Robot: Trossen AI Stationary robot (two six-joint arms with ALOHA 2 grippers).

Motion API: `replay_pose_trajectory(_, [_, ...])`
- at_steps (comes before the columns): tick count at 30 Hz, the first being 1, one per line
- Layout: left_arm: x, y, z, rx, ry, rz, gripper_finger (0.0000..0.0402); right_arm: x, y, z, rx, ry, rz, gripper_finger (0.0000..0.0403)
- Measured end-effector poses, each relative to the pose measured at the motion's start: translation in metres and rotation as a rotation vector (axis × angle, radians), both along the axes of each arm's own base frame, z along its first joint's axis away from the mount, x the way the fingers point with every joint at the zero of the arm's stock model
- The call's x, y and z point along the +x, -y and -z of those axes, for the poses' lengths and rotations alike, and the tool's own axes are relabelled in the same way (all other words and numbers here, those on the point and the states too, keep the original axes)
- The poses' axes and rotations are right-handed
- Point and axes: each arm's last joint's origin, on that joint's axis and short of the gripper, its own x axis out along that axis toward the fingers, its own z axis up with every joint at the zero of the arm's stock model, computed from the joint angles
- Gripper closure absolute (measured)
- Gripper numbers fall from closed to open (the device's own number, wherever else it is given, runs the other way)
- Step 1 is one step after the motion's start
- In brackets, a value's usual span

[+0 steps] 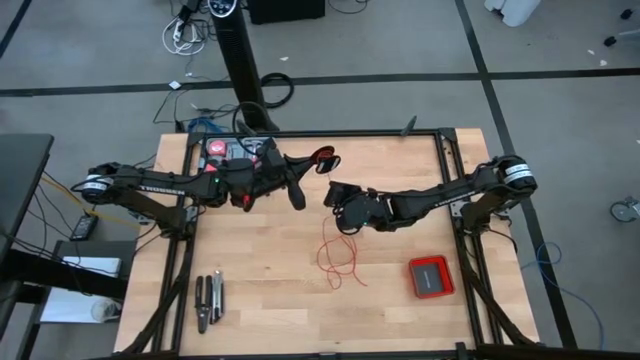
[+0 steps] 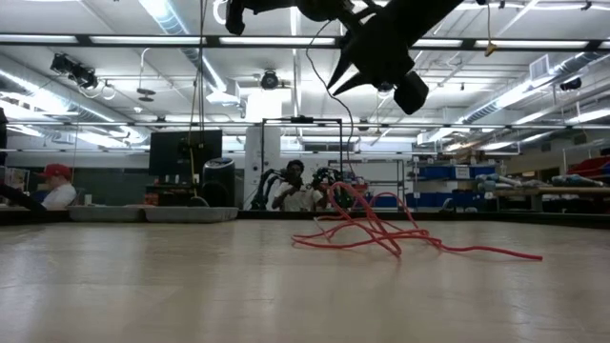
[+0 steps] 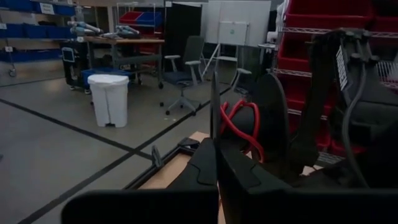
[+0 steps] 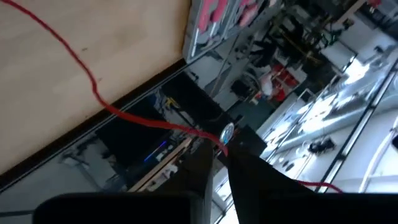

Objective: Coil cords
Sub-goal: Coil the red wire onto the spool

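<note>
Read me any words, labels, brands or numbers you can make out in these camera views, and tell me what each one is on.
No text can be read for certain.
Pale lettering runs along the left arm in the high view: too small to read.
White tag on the black part in the left wrist view: print too blurred.
Labels on the blue shelf bins: illegible.

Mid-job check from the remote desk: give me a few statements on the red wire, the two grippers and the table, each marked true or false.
1. Loose loops of the red wire lie on the table. True.
2. The left gripper holds a black spool wound with red wire. True.
3. The right gripper rests on the tabletop. False: the low view shows it raised above the wire.
4. The red box sits next to the pliers. False: the box lies toward the right arm's side, the pliers toward the left arm's.
5. The wire runs up to the right gripper's fingertips. True.
</note>
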Motion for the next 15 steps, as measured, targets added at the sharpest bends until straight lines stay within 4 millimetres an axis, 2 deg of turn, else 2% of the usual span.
replay_pose_trajectory(15, [0.0002,0.0001,0.0004,0.0,-0.004,0.006,0.0401,-0.0027,0.0087,0.0053,-0.024,-0.145,-0.068,0.0358])
